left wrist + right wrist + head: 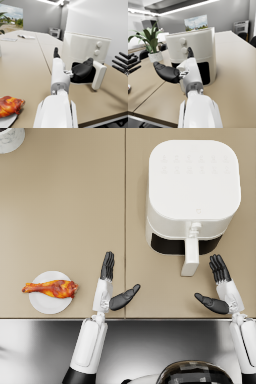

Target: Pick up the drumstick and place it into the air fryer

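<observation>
The drumstick [51, 288] lies on a small white plate [42, 305] at the near left of the tan surface [70, 213], just beside my left robot hand [111, 288] but not touching it. In my left wrist view the drumstick [9, 106] shows glazed and reddish brown, resting across the plate's edge [7, 121].

My left robot hand is released: fingers straight and pointing away from me, thumb spread toward the right, nothing in it. It hovers over the near edge of the surface, between the plate and the air fryer [192, 195].

The air fryer is white and stands on the right half of the surface, its drawer shut, with a black panel on its front. The drawer handle [191, 255] points toward me. Two round knobs [183, 45] sit on its front in my right wrist view.

My right robot hand [220, 290] is also released, fingers extended and thumb spread toward the left, holding nothing. It sits just beside the drawer handle, to its right, apart from it.

A potted plant [149, 43] stands behind on the far side, and a white round object [10, 138], cut off by the frame, is at the far left corner.
</observation>
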Available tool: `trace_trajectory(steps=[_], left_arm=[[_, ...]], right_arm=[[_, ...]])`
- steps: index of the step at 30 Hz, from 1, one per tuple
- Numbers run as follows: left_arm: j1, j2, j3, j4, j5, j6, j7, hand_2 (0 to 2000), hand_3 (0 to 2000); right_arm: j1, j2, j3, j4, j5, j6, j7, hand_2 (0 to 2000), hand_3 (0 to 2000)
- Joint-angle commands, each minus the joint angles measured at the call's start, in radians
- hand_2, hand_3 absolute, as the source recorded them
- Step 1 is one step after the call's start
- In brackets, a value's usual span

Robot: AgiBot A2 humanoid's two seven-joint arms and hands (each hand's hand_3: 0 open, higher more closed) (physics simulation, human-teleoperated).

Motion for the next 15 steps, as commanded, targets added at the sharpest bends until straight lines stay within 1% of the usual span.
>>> trace_trajectory(steps=[1,15], left_arm=[[0.000,0.000,0.000,0.000,0.000,0.000,0.000,0,0],[0.000,0.000,0.000,0.000,0.000,0.000,0.000,0,0]], right_arm=[[0.000,0.000,0.000,0.000,0.000,0.000,0.000,0,0],[0.000,0.000,0.000,0.000,0.000,0.000,0.000,0,0]])
